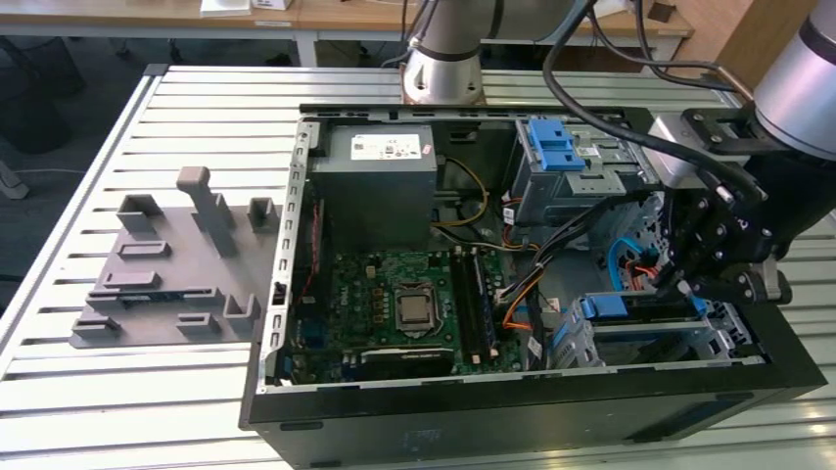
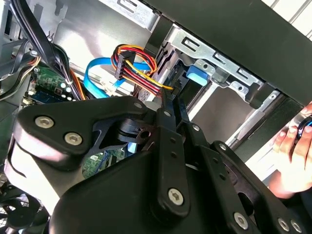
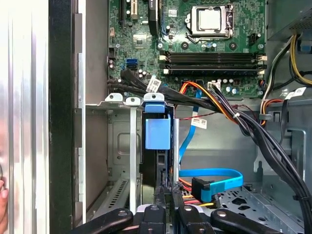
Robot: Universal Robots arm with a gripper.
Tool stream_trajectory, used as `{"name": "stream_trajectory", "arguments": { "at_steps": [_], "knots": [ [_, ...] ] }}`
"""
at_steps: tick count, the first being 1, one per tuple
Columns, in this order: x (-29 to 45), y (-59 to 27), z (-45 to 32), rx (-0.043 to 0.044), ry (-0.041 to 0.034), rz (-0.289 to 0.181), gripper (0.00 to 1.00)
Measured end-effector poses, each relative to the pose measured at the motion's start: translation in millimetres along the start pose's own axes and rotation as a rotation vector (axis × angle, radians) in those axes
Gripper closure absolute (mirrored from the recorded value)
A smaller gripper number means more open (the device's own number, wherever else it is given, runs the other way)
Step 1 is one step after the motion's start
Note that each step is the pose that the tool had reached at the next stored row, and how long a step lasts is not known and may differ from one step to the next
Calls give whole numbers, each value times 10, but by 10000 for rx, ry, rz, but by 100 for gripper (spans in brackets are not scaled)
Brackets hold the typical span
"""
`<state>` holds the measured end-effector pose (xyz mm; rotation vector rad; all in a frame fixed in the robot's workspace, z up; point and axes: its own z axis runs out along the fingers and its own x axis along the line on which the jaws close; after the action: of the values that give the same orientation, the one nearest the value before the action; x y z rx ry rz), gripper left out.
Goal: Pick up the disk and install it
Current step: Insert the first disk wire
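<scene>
We see the gripper (image 1: pixel 682 286) clamped thin on a cable plug at the disk (image 3: pixel 157 146), edge-on in the drive cage (image 3: pixel 124 146) just ahead

Exterior view high, overlooking computer case (image 1: pixel 523 411); wrist views close inside, probably drive cage.

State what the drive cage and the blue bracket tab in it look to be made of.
Drive cage: likely bare sheet metal, dull grey, with folded edges and punched slots. Blue bracket tab: apparently moulded plastic, an even blue with soft sheen.
</scene>
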<state>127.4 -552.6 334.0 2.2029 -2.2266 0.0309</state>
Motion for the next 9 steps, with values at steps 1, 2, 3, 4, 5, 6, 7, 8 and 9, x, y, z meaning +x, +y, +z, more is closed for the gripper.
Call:
{"name": "stream_trajectory", "arguments": {
  "at_steps": [1, 2, 3, 4, 5, 6, 7, 8, 9],
  "knots": [
    [2, 0, 1, 0, 1, 1, 83],
    [3, 0, 2, 0, 3, 2, 83],
    [4, 4, 6, 0, 2, 3, 83],
    [4, 5, 7, -1, 2, 2, 83],
    [3, 6, 7, 0, 1, 2, 83],
    [3, 6, 8, 0, 2, 2, 83],
    [3, 6, 9, 0, 2, 2, 83],
    [3, 6, 10, 0, 2, 2, 83],
    [3, 6, 12, 0, 2, 3, 83]
  ]
}}
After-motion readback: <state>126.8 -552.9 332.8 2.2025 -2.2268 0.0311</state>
